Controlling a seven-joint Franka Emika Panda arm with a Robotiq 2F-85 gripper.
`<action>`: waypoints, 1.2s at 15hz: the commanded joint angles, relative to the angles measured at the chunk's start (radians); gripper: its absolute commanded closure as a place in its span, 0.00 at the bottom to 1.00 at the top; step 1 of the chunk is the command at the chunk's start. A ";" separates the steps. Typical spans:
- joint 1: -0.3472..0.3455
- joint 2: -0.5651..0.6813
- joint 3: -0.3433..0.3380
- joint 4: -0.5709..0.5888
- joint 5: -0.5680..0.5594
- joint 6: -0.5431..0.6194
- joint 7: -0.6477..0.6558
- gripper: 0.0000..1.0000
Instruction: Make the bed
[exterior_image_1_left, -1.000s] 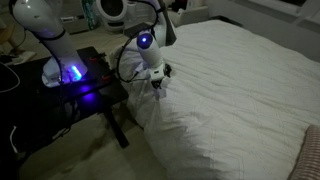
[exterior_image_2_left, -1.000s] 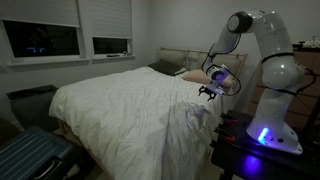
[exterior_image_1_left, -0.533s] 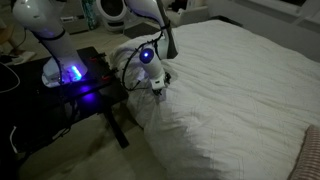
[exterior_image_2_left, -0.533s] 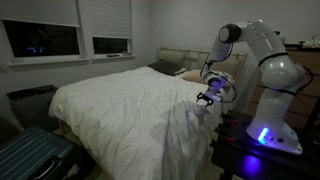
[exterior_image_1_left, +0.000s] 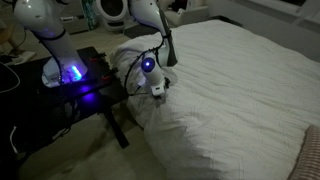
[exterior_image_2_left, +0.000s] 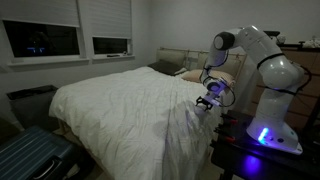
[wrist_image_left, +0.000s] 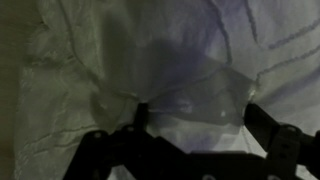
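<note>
Hovering over the edge of the bed (exterior_image_1_left: 235, 80), the gripper (exterior_image_1_left: 157, 92) stands wide open; advise seating both jaws around 1 duvet fold (wrist_image_left: 185, 80) before closing

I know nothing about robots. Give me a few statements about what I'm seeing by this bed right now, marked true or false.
1. The gripper has its jaws open over the white duvet. True.
2. The gripper is over the middle of the bed. False: it is at the bed's side edge, next to the black table.
3. A blue light glows at the robot's base on the black table. True.
4. The duvet lies smooth and flat. False: it is wrinkled and bunched up at the edge by the gripper.
</note>
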 joint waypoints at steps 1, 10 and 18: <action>0.024 0.043 -0.031 0.030 0.049 -0.030 -0.014 0.00; 0.014 0.046 -0.080 0.036 0.077 -0.076 0.018 0.71; -0.020 0.058 -0.136 0.027 -0.095 -0.101 0.216 0.98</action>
